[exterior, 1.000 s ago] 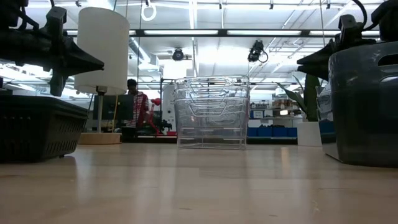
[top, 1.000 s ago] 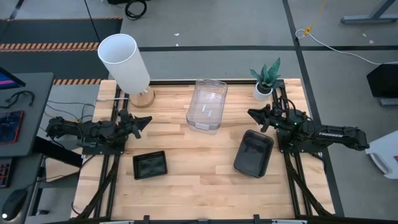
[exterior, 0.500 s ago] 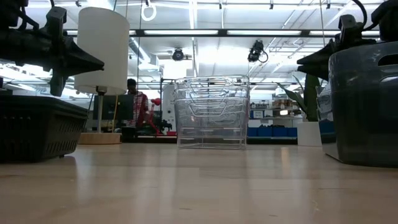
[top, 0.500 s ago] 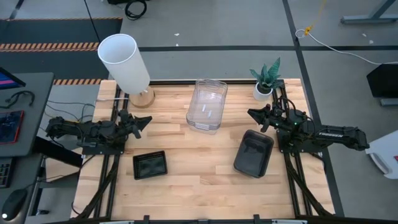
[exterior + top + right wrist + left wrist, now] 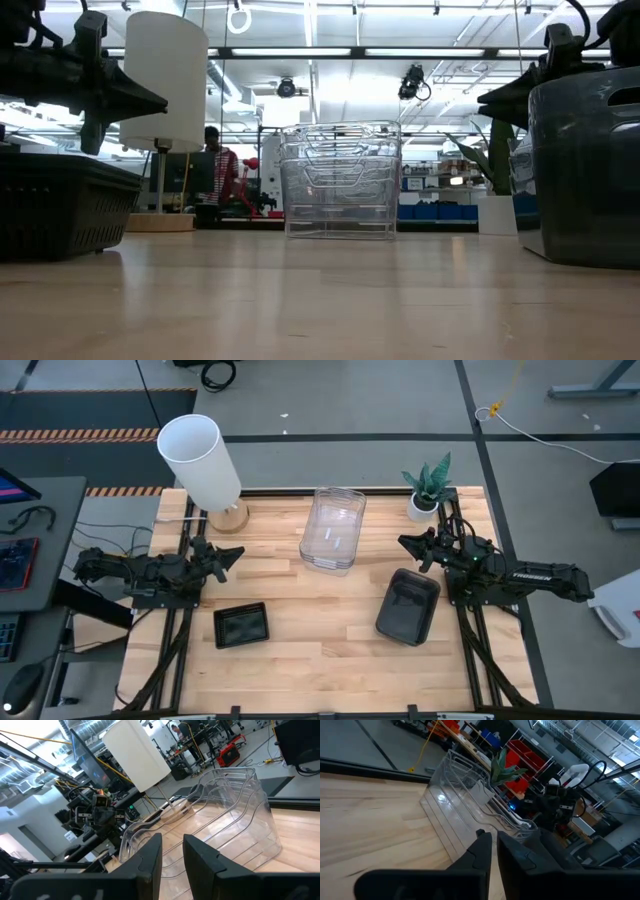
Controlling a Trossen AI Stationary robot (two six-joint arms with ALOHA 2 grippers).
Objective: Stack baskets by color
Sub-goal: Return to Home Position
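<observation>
A nested stack of clear baskets (image 5: 333, 528) stands on its base at the table's far middle, also in the low view (image 5: 340, 180). A smoky dark grey basket (image 5: 408, 606) stands right of centre. A small black grid-patterned basket (image 5: 241, 626) sits nearer the front left. My left gripper (image 5: 234, 556) hovers level at the left edge, pointing at the clear baskets (image 5: 470, 800), its fingers nearly together with only a thin slit. My right gripper (image 5: 406, 544) hovers level at the right, above the grey basket's far end, with a narrow gap between its fingers (image 5: 172, 852) and nothing in it.
A white cylindrical lamp (image 5: 200, 460) stands at the far left corner and a small potted plant (image 5: 428, 488) at the far right corner. Bare wood lies between the baskets and along the front edge. A person (image 5: 213, 170) stands in the room far behind.
</observation>
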